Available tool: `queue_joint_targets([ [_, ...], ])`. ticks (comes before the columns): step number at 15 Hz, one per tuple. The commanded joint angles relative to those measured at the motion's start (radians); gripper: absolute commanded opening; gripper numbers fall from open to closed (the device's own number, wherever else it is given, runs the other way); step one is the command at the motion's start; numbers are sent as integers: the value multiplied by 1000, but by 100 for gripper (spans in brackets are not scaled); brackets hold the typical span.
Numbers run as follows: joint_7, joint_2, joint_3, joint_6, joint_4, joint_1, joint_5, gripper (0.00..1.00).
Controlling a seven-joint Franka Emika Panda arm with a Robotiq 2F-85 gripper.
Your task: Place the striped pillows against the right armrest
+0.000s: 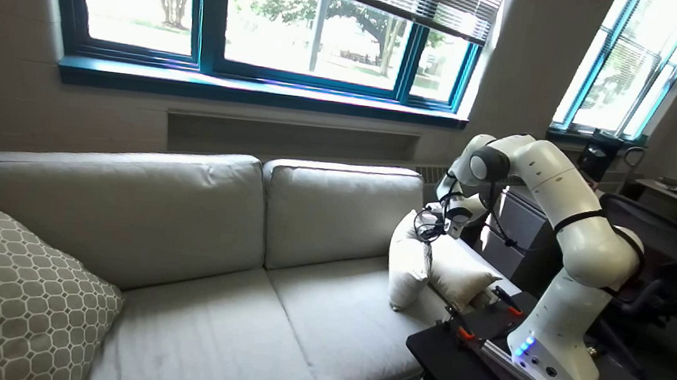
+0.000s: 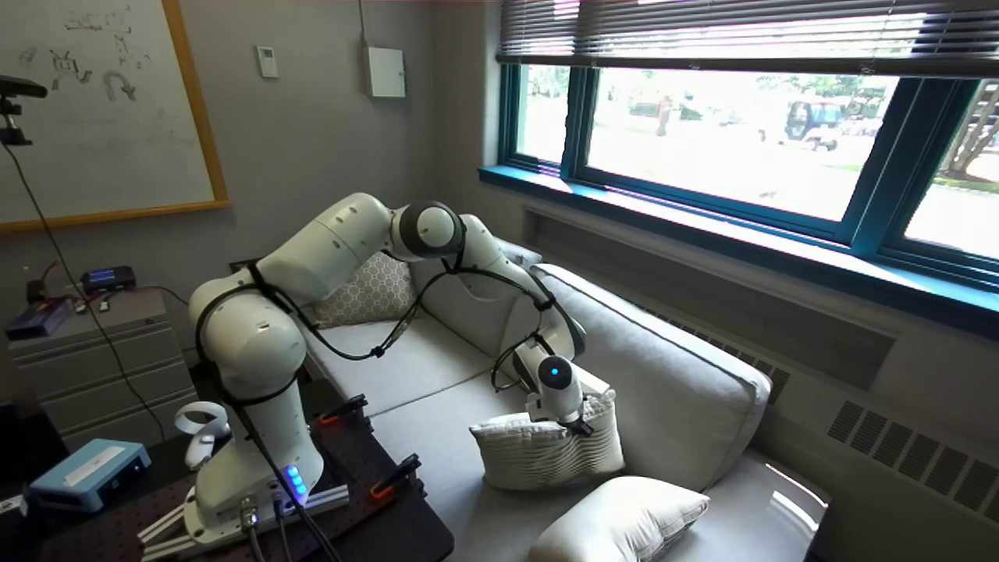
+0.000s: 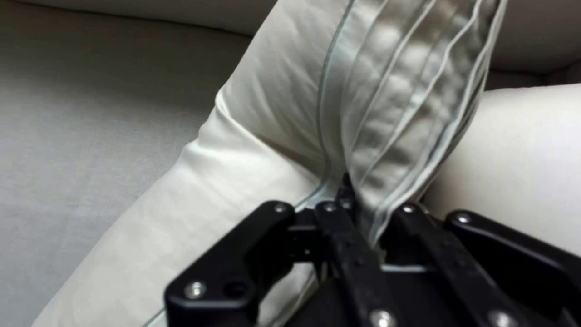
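Observation:
A striped pillow stands on the sofa seat in both exterior views (image 1: pixel 407 269) (image 2: pixel 546 454). Its plain side and pleated band fill the middle of the wrist view (image 3: pixel 254 154). My gripper (image 3: pixel 363 213) is shut on the pillow's top edge, with fabric pinched between the fingers; in an exterior view the gripper (image 2: pixel 579 426) is at the pillow's top. A second pale pillow lies beside it, nearer the armrest, in both exterior views (image 1: pixel 460 273) (image 2: pixel 616 519) and in the wrist view (image 3: pixel 513 159); a striped edge shows. The armrest (image 2: pixel 788 496) is beyond it.
The sofa's back cushions (image 1: pixel 342 215) rise behind the pillows. A patterned pillow (image 1: pixel 18 301) (image 2: pixel 367 293) sits at the far end of the sofa. The robot's black table (image 1: pixel 453 359) with clamps (image 2: pixel 394 476) stands against the sofa's front.

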Motion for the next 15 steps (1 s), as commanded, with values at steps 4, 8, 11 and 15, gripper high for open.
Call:
queue_joint_targets([
  [4,36,51,170,462,116,-111,-162,4],
  [8,93,159,120,650,168,-50,-144,9],
  [11,124,216,131,729,200,-48,-149,42],
  [15,104,241,188,854,242,-81,-140,71],
])
